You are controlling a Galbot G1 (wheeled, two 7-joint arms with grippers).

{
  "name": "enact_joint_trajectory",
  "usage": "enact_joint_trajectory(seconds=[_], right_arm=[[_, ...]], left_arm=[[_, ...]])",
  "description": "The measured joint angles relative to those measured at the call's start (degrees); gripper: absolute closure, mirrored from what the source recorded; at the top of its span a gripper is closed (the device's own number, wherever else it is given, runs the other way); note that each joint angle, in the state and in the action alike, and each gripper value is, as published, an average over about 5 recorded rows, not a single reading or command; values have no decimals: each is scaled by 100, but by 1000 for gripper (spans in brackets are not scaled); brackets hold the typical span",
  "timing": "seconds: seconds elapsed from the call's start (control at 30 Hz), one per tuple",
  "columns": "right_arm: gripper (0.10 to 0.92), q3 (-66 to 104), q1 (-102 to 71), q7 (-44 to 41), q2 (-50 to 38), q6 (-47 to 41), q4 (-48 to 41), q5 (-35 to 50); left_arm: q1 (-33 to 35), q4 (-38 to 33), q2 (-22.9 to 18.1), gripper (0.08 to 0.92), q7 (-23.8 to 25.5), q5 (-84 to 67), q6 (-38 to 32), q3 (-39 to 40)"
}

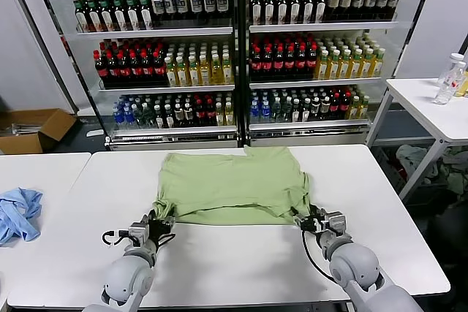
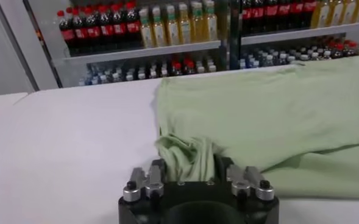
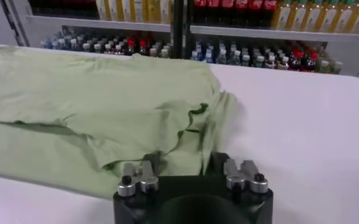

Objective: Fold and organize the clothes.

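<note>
The clothes, a light green shirt (image 1: pixel 230 184), lie spread on the white table (image 1: pixel 234 264) with the near part folded over. My left gripper (image 1: pixel 159 223) is at the shirt's near left corner. In the left wrist view the left gripper (image 2: pixel 189 165) is closing on a bunched wad of the green fabric (image 2: pixel 277 115). At the near right corner sits my right gripper (image 1: pixel 310 222). The right wrist view shows the right gripper (image 3: pixel 184 161) closing on the hem of the green fabric (image 3: pixel 94 103). Collar, buttons and printed patch are hidden.
A light blue garment (image 1: pixel 18 213) lies on the neighbouring table at the left. Drink shelves (image 1: pixel 234 56) stand behind the table. A cardboard box (image 1: pixel 33 129) is on the floor at the left, and a side table (image 1: pixel 431 107) with a bottle (image 1: pixel 447 82) stands at the right.
</note>
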Motion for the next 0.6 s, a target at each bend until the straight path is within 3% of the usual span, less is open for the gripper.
enact_joint_trajectory(seconds=[0.3, 0.4, 0.6], right_arm=[[880, 148, -366, 59, -97, 48, 318, 167], [890, 260, -595, 74, -164, 55, 540, 167], [890, 682, -1319, 61, -236, 118, 1151, 40]], left_arm=[[465, -526, -30, 842, 30, -27, 43, -119], [725, -783, -73, 883, 33, -16, 55, -194], [1377, -1395, -142, 886, 47, 35, 73, -399]])
